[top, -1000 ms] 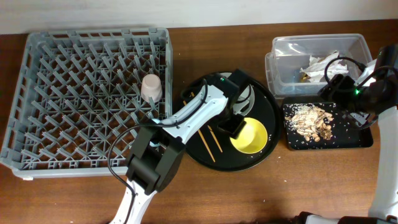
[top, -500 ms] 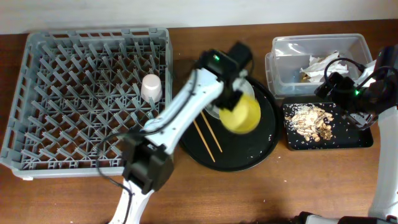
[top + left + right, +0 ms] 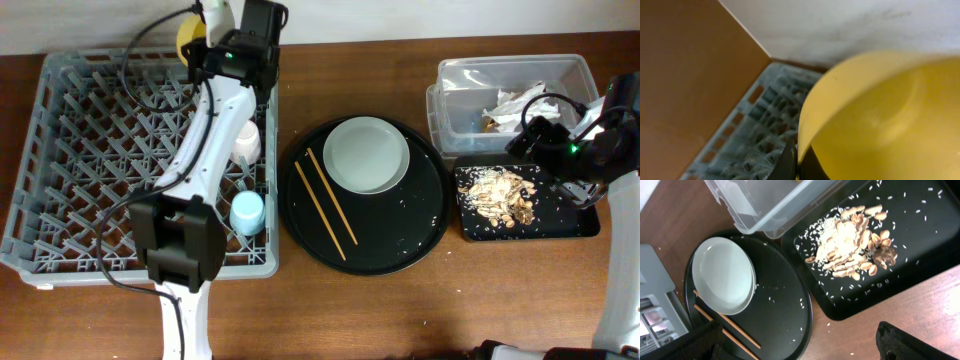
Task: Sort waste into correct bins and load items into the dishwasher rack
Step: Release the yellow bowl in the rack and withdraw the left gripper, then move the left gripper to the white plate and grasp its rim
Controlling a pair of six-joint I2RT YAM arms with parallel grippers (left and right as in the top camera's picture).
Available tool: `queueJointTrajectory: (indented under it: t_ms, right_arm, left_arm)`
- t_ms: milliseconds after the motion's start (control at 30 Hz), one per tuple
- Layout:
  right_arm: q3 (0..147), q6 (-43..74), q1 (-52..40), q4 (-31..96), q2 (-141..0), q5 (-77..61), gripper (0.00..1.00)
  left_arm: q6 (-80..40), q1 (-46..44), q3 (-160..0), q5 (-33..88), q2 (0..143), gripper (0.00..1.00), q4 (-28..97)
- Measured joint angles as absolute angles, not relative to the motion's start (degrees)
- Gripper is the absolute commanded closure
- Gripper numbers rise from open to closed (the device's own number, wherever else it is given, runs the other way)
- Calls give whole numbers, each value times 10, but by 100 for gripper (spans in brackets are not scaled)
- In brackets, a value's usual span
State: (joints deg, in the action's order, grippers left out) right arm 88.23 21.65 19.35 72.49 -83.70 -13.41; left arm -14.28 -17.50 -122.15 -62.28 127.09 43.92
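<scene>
My left gripper (image 3: 207, 40) is shut on the rim of the yellow bowl (image 3: 188, 33), held above the far edge of the grey dishwasher rack (image 3: 100, 150). In the left wrist view the bowl (image 3: 880, 115) fills the right side, its rim pinched between the fingers (image 3: 789, 162). A pink cup (image 3: 246, 140) and a blue cup (image 3: 247, 212) stand in the rack. The pale plate (image 3: 366, 155) and the chopsticks (image 3: 325, 205) lie on the round black tray (image 3: 420, 230). Food scraps (image 3: 497, 195) sit in the shallow black tray (image 3: 575, 222); napkins (image 3: 520, 100) lie in the clear tub (image 3: 460, 75). My right gripper (image 3: 572, 180) hangs open over the black tray.
The right wrist view shows the plate (image 3: 722, 275), chopsticks (image 3: 727, 327), scraps (image 3: 850, 240), tub corner (image 3: 770, 205) and rice grains scattered on both trays and the table. The wall runs just behind the rack. Bare wooden table lies along the front.
My left arm lifted the yellow bowl off the round tray and swung it left and back to the rack's far edge. The plate is now uncovered. The right arm held still.
</scene>
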Motion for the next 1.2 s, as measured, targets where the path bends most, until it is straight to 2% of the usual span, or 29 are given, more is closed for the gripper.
queueJointTrajectory:
  t_ms: [100,400,633,733,833,900,933,1200]
  right_arm:
    - [882,216,194,724,-837,-134,1]
    - [882,216,194,724,-837,-134,1]
    - [882,216,194,724,-837,-134,2]
    - [882,216,194,724,-837,-134,2]
    - [882,216,194,724,-837,-134,2]
    - [882,216,194,724,-837,-134,2]
    - [882,216,194,724,-837,-134,1]
    - [882,216,194,724,-837,-134,2]
  left_arm:
    - [-128,-175,-1197,-629,1300,100,383]
    - [-116,-176,-1194,-634,1346,100,383]
    - [-120,-193,-1197,-591,1345,100,446]
    - [-121,-191,-1198,-576,1342,89,462]
    - [-116,-192,-1195,-540,1344,89,511]
    - [-116,-195,-1193,-527,1344,79,534]
    - [-115,-200,-1193,-520,1344,70,550]
    - [-112,-228,-1247,-491,1345,47,637]
